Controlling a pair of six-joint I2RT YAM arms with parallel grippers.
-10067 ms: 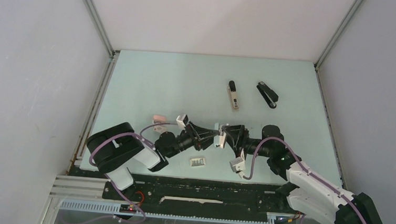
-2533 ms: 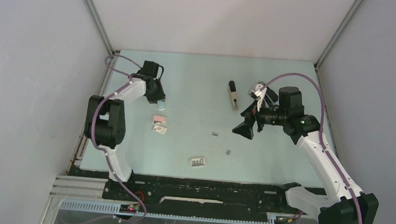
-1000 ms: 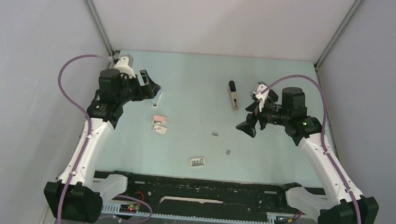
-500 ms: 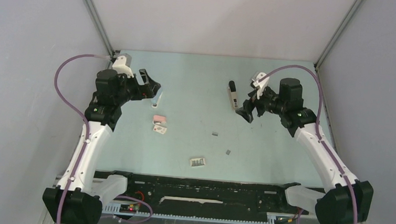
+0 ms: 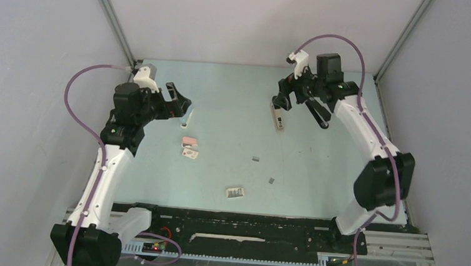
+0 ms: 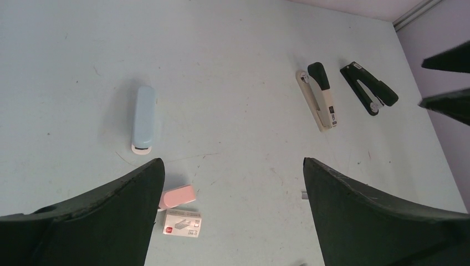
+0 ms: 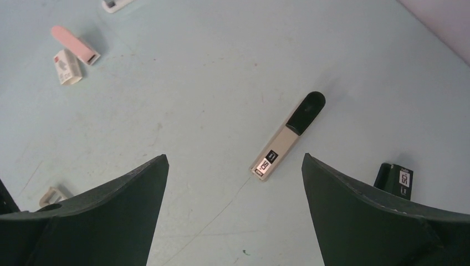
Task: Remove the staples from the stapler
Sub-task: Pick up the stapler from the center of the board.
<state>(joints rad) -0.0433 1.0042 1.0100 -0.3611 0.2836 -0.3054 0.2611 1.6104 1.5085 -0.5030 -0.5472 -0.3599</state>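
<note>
Four staplers lie on the pale green table. A light-blue one [image 6: 144,119] is at the far left, a beige-and-black one [image 7: 288,136] and a black one [image 6: 368,94] at the far right. Two tiny grey staples [image 5: 255,159] [image 5: 271,180] lie loose mid-table. My left gripper [image 6: 231,162] hovers open and empty above the light-blue stapler's area [image 5: 180,104]. My right gripper [image 7: 234,157] is open and empty, raised just over the beige stapler [image 5: 277,117]. The right arm partly hides the black stapler in the top view.
A pink stapler [image 6: 177,197] and a small white box [image 6: 183,223] lie side by side left of centre. Another small white-and-grey piece [image 5: 235,192] sits near the table's front. Grey walls close in on the left, right and back.
The right arm swung toward the far wall, from the mid-right to over the beige stapler. The left gripper's jaws spread wide open; that arm stayed in place.
</note>
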